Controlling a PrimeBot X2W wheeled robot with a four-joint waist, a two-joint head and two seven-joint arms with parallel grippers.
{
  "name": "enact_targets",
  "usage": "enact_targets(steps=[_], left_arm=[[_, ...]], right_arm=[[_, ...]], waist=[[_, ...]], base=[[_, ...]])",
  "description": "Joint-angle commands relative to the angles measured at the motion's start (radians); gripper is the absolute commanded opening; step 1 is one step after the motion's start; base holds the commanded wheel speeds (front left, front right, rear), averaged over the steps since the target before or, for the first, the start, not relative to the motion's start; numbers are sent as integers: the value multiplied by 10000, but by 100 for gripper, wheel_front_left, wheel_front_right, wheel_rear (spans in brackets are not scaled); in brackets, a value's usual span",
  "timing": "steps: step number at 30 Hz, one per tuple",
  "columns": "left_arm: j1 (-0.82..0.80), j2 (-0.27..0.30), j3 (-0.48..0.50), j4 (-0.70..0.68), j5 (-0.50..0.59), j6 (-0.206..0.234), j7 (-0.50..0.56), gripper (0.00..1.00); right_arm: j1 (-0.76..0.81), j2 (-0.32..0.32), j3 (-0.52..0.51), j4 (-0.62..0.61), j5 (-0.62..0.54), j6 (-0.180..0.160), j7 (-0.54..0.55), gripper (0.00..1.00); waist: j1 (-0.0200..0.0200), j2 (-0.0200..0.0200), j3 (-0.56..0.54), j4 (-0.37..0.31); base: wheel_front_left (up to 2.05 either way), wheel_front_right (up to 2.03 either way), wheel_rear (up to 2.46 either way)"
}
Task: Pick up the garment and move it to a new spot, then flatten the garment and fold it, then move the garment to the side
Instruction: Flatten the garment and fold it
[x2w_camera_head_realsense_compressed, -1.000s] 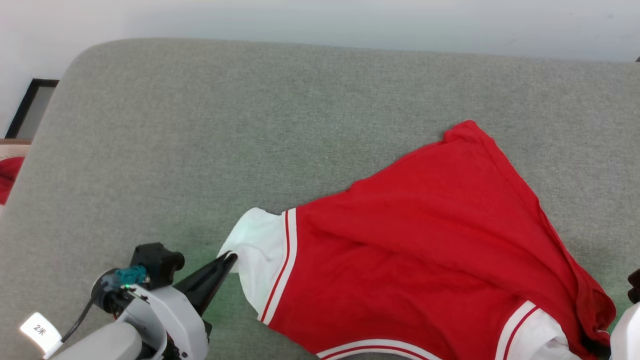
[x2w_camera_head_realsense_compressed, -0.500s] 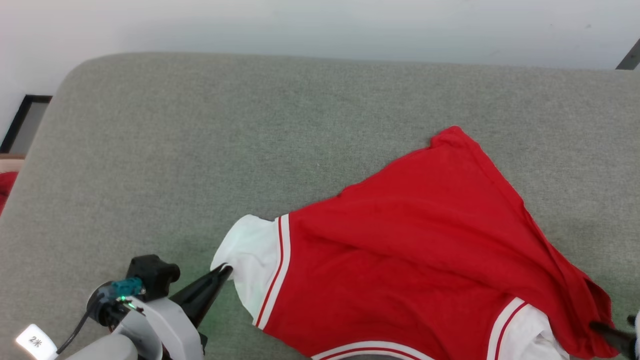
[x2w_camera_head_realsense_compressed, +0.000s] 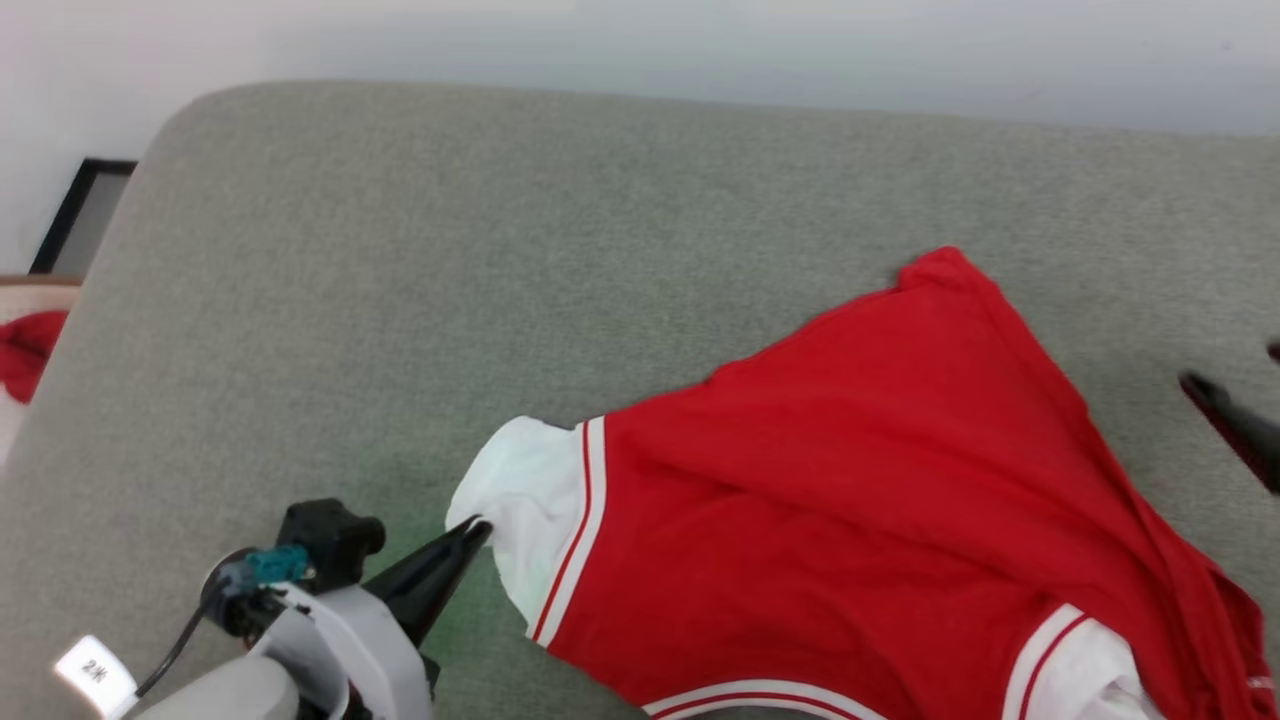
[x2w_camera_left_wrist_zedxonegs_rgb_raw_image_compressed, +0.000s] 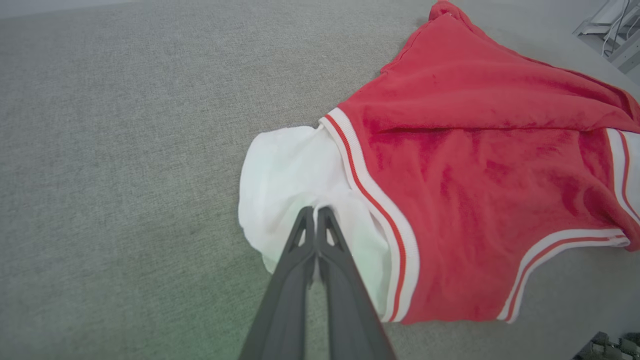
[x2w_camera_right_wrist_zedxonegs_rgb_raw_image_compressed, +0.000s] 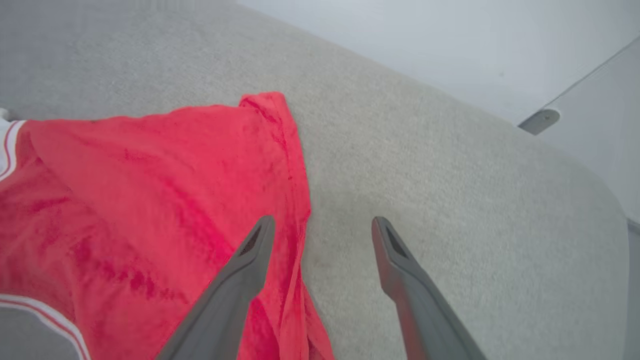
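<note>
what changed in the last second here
The right gripper left the garment's near right corner and moved farther out along its right edge, jaws open. The left gripper stays shut on the white sleeve; the garment lies as before on the grey cushion.

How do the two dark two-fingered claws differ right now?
The left gripper is pinched shut on the white sleeve of the red jersey-style garment; the right gripper is spread open, holding nothing. The left touches cloth; the right hovers over the garment's red edge and the grey padded surface. Both have long dark fingers.
</note>
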Motion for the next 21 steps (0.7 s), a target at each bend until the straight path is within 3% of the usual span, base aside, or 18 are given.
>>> enact_targets(steps=[1, 11, 21], left_arm=[[-117, -74, -11, 2, 53, -54, 12, 0], [-939, -763, -162, 339, 408, -451, 99, 0], [-1568, -1598, -398, 1063, 616, -899, -12, 0]], right_arm=[[-312, -72, 296, 313, -74, -7, -265, 100], [-4077, -715, 3691, 3979, 478, -7, -1898, 100], [-6601, -1076, 6620, 6739, 1595, -8, -1217, 100]], waist=[[0, 0, 208, 206], [0, 0, 1091, 1030], [0, 0, 1780, 1798]], base=[[0, 0, 0], [0, 0, 0], [0, 0, 0]])
